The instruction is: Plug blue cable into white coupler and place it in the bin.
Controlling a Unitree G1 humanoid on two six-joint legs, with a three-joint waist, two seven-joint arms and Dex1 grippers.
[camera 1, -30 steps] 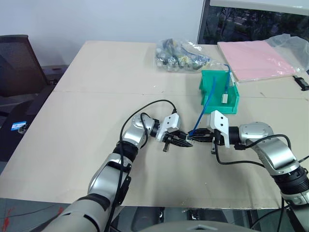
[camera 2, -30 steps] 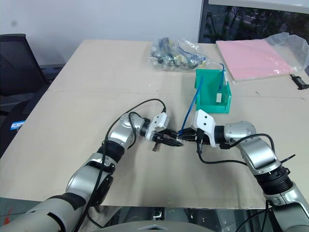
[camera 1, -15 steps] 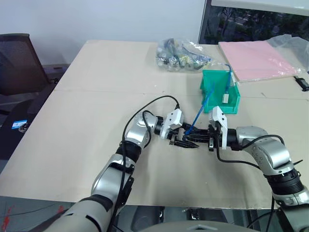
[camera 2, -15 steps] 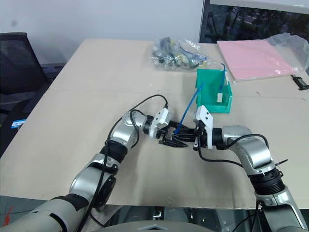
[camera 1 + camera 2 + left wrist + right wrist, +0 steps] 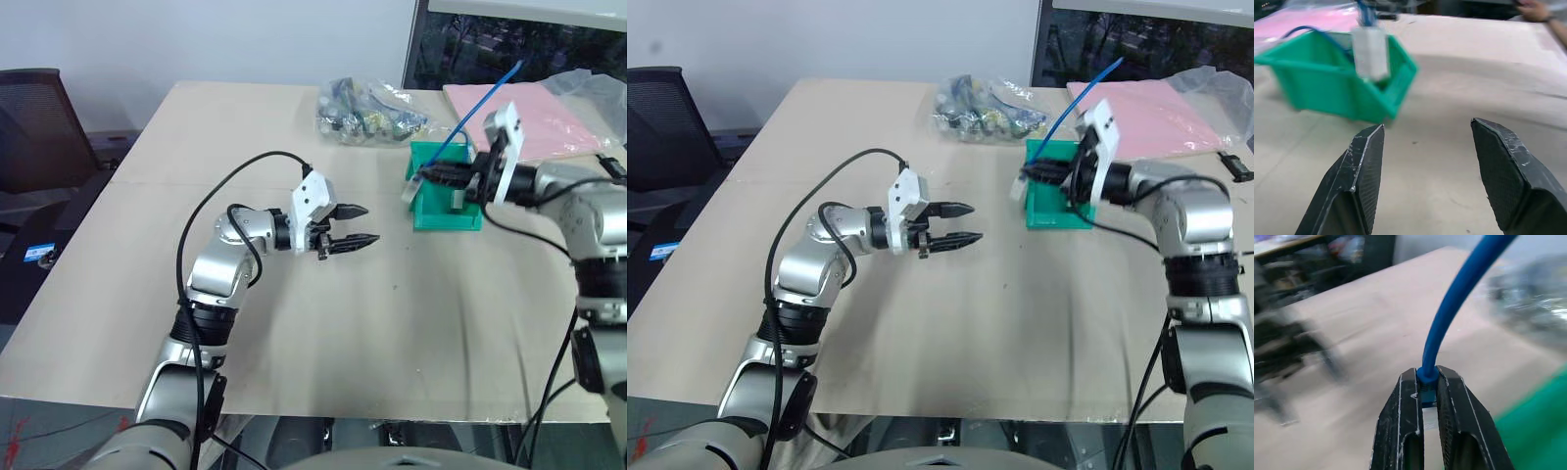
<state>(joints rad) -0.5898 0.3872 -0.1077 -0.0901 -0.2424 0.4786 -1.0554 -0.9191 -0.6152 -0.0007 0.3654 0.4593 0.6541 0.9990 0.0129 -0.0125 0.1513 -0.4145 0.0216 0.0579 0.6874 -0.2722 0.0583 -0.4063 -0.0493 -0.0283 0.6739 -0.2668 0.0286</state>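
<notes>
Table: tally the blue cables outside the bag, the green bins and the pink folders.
Blue cables: 2, the blue cable in the right gripper and a second cable in the bin
Green bins: 1, the bin
Pink folders: 1, the pink folder
Total: 4

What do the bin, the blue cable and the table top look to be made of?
The bin: green moulded plastic, smooth with a slight sheen. The blue cable: flexible, glossy rubbery jacket, bending in a curve. The table top: matte beige board, possibly laminate or cardboard sheet, with a visible seam.
</notes>
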